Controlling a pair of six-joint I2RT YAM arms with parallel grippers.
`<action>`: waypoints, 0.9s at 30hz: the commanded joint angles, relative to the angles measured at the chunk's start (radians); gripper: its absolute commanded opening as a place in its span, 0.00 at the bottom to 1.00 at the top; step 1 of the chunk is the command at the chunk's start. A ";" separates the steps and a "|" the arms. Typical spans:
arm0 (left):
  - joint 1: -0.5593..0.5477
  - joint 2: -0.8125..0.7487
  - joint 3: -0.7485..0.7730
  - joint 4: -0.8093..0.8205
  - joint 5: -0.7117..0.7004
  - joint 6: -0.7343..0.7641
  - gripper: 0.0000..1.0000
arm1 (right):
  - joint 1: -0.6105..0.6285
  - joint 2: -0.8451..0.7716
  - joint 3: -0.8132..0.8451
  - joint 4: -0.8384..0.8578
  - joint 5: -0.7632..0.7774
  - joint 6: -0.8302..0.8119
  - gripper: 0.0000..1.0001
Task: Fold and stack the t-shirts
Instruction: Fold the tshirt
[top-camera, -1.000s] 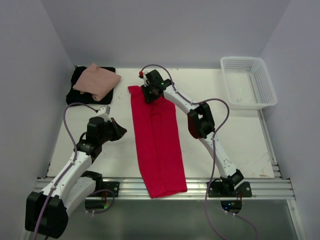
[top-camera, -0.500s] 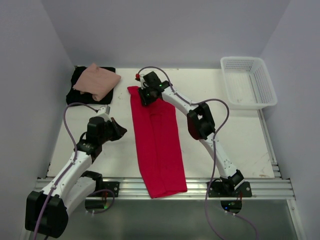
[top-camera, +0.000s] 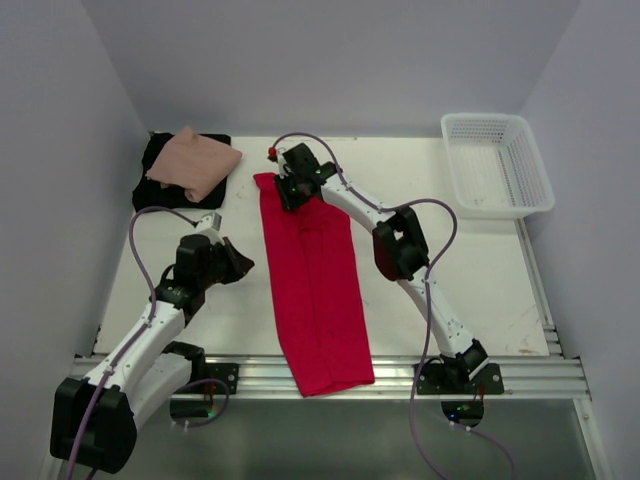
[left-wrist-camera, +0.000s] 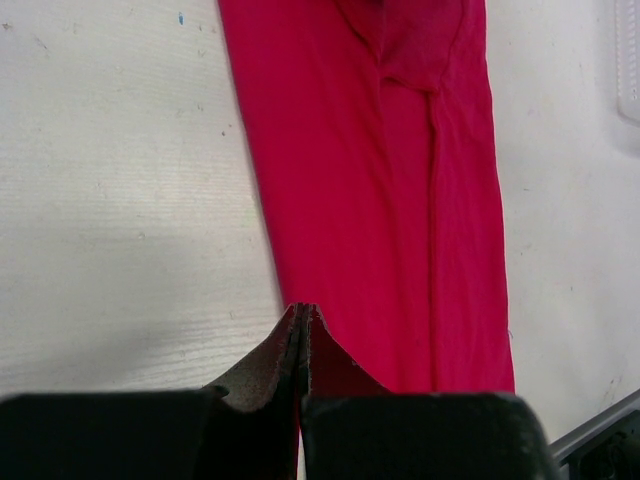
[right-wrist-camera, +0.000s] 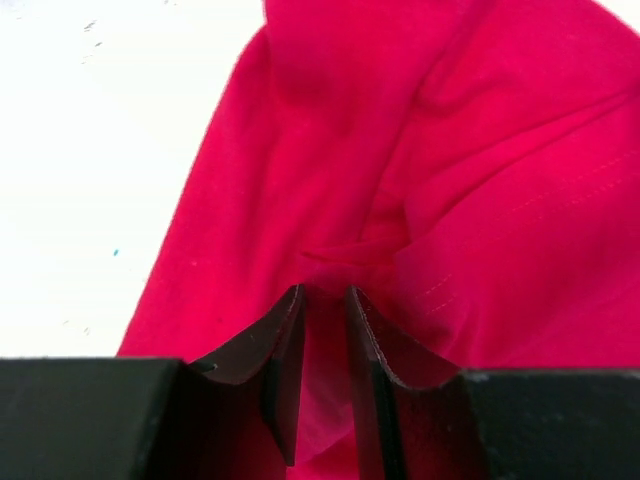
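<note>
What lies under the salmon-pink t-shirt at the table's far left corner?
A black t-shirt lies under the salmon-pink t-shirt, with its edges sticking out. Its middle is covered and cannot be seen.

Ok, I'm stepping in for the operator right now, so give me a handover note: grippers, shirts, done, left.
Left gripper: jaws shut, empty, beside the red t-shirt, at its left edge.
Right gripper: jaws closing on the red t-shirt's far end.
Shirts: red lies mid-table as a long narrow strip, its near end over the edge of the table; pink t-shirt sits on the black t-shirt at the far left corner.
Done: pink and black stacked; red folded lengthwise.
Left: fold red crosswise, add it to the stack.
</note>
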 joint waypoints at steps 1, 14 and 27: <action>-0.004 0.003 -0.006 0.046 -0.006 0.001 0.00 | 0.003 -0.006 0.027 0.006 0.068 -0.003 0.26; -0.004 -0.006 -0.008 0.046 -0.003 -0.005 0.00 | 0.003 0.028 0.007 -0.027 0.072 0.017 0.20; -0.004 -0.020 -0.012 0.037 -0.005 -0.005 0.00 | 0.003 -0.056 -0.073 0.008 0.097 0.006 0.00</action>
